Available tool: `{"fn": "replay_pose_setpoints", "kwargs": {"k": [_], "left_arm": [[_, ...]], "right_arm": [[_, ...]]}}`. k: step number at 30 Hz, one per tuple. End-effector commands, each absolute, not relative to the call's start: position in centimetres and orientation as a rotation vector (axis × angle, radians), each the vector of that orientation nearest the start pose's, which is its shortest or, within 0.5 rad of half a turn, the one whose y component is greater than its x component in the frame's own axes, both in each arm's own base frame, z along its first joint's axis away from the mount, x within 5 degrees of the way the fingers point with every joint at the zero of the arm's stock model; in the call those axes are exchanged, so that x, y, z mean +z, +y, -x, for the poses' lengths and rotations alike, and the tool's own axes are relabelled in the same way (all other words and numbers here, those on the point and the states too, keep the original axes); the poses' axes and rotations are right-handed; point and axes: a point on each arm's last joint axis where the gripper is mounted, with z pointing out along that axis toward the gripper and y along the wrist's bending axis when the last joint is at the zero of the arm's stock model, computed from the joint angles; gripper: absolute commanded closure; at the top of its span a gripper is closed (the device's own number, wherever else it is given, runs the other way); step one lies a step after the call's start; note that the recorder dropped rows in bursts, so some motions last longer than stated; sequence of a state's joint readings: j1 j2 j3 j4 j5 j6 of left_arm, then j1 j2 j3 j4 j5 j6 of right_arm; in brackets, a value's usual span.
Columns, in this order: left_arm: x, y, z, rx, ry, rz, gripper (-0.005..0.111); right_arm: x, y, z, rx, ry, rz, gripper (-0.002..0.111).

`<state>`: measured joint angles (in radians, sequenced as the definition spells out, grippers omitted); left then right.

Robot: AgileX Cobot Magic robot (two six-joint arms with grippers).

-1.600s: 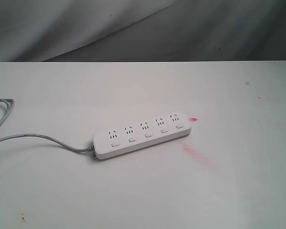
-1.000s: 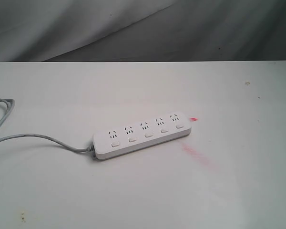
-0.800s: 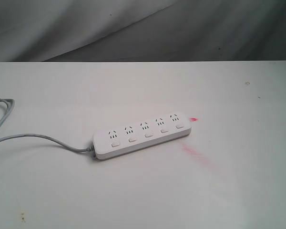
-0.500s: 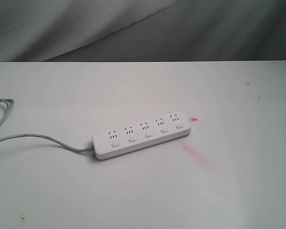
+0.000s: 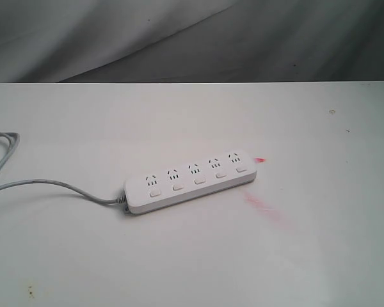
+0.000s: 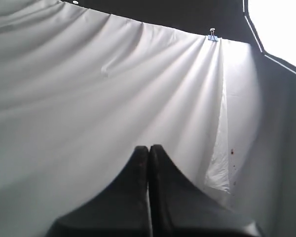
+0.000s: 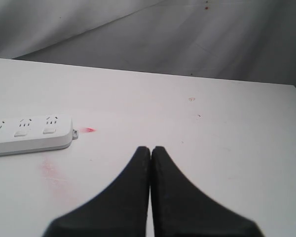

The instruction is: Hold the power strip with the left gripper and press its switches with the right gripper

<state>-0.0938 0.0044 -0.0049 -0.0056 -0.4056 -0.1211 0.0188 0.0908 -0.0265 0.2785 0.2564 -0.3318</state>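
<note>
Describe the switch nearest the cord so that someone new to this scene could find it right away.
On the white table lies a long white power strip, its grey cord leaving the left end in the exterior view. Five switches run along its near edge. The cord-end switch is the last in that row, farthest from the red smear.

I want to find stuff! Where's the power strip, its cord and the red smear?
power strip [image 5: 192, 181], exterior view, middle of its top.
cord [image 5: 51, 183], exterior view, grey stretch left of the strip.
red smear [image 5: 265, 209], exterior view, its middle.
</note>
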Motion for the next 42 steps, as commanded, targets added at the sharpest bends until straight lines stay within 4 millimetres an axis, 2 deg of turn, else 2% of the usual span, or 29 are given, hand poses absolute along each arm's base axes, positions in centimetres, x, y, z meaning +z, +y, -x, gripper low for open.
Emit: {"fn": "replay_pose_setpoints", "kwargs": {"k": [1,5,9,14,17,21,24,27,30,32,36,42], "left_arm": [[24.6,-0.4,-4.8,-0.368,1.169,0.144,0.106],[24.7,-0.4,-4.9,-0.333,1.404,0.155,0.106],[26.9,-0.4,-4.7,-0.291,1.480,0.140,0.106],[29.7,-0.6,-6.1,-0.345,1.595,0.195,0.106],[31.2,-1.0,-8.0,-0.353,1.777,0.228,0.106],[33.0,-1.4,-11.4,-0.324,1.978,0.223,0.106],[34.4,-2.2,-14.1,-0.289,2.060,0.066,0.106],[35.9,-3.4,-16.6,-0.362,2.065,-0.064,0.106],[35.9,-4.5,-19.2,-0.429,2.092,-0.174,0.106],[35.2,-4.9,-20.6,-0.438,2.109,-0.243,0.106],[32.7,-5.5,-22.7,-0.433,2.209,-0.393,0.107],[28.6,-6.1,-24.7,-0.436,2.350,-0.664,0.107]], "right_arm": [[19.3,0.7,-6.1,0.024,1.789,0.116,0.108],[19.3,0.7,-6.1,0.024,1.789,0.116,0.108],[19.3,0.7,-6.1,0.024,1.789,0.116,0.108],[19.3,0.7,-6.1,0.024,1.789,0.116,0.108],[19.3,0.7,-6.1,0.024,1.789,0.116,0.108],[19.3,0.7,-6.1,0.024,1.789,0.116,0.108],[19.3,0.7,-6.1,0.024,1.789,0.116,0.108],[19.3,0.7,-6.1,0.024,1.789,0.116,0.108],[19.3,0.7,-6.1,0.024,1.789,0.116,0.108],[19.3,0.7,-6.1,0.024,1.789,0.116,0.108],[19.3,0.7,-6.1,0.024,1.789,0.116,0.108],[19.3,0.7,-6.1,0.024,1.789,0.116,0.108]]}}
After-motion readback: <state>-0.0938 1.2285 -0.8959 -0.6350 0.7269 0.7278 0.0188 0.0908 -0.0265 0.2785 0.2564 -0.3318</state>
